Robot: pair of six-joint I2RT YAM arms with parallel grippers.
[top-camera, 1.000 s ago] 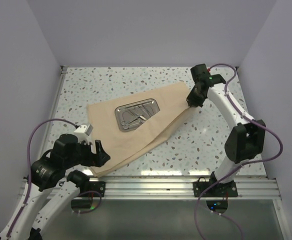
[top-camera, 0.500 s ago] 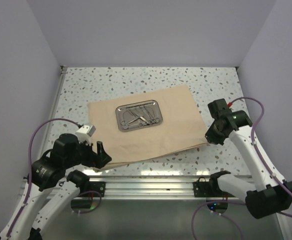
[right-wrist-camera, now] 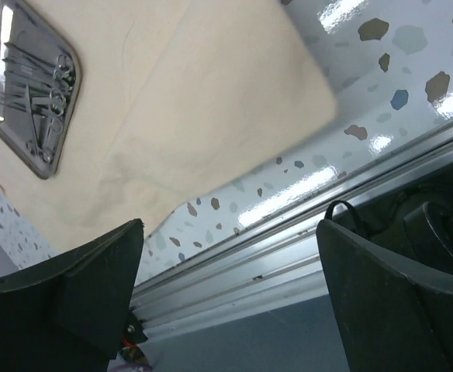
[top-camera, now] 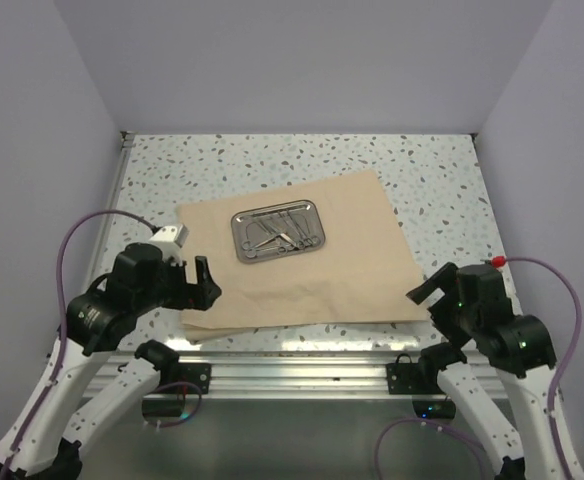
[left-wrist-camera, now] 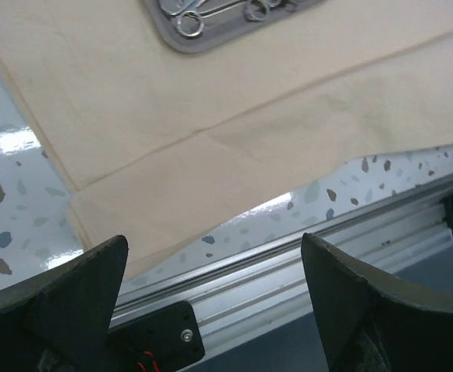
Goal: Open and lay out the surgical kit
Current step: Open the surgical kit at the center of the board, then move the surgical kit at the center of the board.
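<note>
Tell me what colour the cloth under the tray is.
The cloth is plain tan, no pattern; clearest from the top camera.

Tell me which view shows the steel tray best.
Top external: the whole steel tray shows, lying on the cloth with the instruments inside. The right wrist view cuts off one end at the frame edge; the left wrist view catches only one rim.

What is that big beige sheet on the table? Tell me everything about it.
The cloth wrap is a large tan sheet, spread open and nearly flat on the speckled table, with fold creases. Its near edge lies close to the metal rail. A shiny steel tray of slim instruments rests on it.
</note>
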